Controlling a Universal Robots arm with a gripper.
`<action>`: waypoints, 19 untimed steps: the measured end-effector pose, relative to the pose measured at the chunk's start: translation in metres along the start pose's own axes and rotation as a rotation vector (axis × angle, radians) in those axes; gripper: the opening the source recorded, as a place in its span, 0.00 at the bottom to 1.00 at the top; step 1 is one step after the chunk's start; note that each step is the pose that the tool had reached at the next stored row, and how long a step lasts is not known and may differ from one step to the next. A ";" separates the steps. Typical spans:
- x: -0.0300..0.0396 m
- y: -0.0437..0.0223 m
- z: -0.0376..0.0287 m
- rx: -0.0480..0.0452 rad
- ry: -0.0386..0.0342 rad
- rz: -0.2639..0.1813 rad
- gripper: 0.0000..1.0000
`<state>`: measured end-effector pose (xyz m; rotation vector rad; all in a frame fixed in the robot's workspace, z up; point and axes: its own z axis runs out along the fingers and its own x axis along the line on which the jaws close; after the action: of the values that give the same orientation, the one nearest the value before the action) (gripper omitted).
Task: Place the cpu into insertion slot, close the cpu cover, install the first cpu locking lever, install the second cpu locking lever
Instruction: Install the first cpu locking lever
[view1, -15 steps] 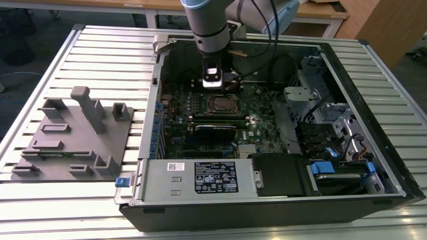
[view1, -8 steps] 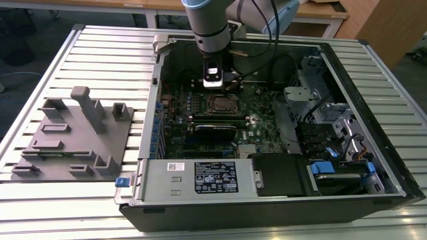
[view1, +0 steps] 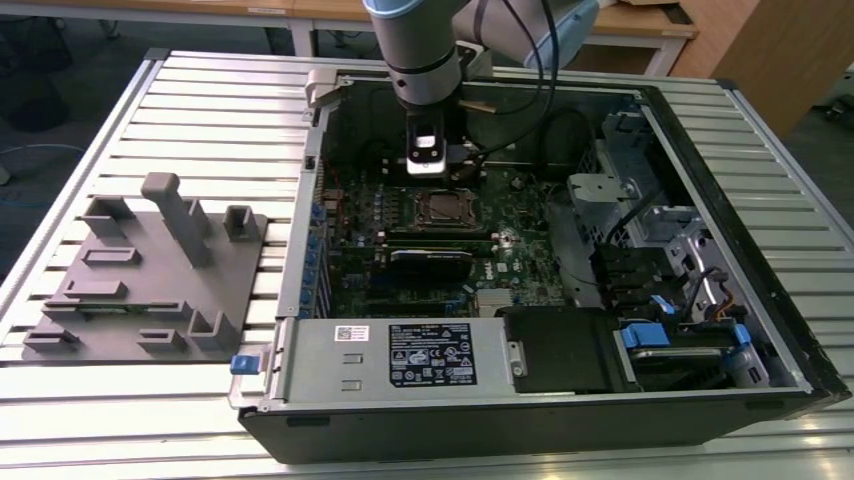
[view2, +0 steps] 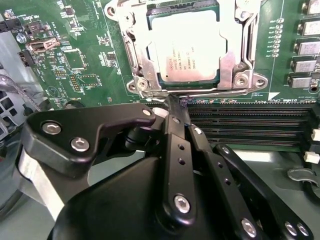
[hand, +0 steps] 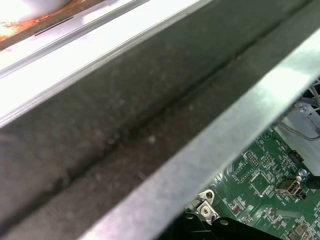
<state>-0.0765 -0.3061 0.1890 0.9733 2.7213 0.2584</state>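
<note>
1. Slatted metal table (view1: 80, 420) carries the open computer case (view1: 747, 330) and a grey fixture block (view1: 147, 290), which sits toward the exterior view's left edge of the table.
2. Green motherboard (view2: 90, 50) lies flat in the case. The arm comes down from the case's far edge.
3. Gripper (view2: 172, 107) sits low over the board, its closed fingers together with nothing between them. The tip is right at the socket's edge, on the side facing the black memory slots (view2: 250, 125).
4. Insertion slot (view2: 187, 45) is mid-board. The cpu (view2: 185, 45) is already seated in it, silver top showing.
5. Cpu cover (view2: 229, 59) looks folded down, framing the chip.
6. A thin wire locking lever (view2: 210, 93) runs along the socket edge just beside the fingertip. Can't tell if it's latched.
7. Risks, my read: the tip could slip off that thin lever and hit the memory slots or nearby board parts. Pressing off-line could bend the lever or load the cover unevenly. If the chip isn't fully flat, clamping could damage socket pins.
</note>
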 end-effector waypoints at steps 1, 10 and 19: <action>0.0000 0.0001 -0.0001 -0.0002 0.0000 0.000 0.10; -0.0011 0.0016 -0.0063 -0.0001 0.0000 0.000 0.10; -0.0030 0.0045 -0.0175 -0.0001 -0.0001 0.000 0.10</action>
<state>-0.0765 -0.3060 0.2073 0.9738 2.7209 0.2586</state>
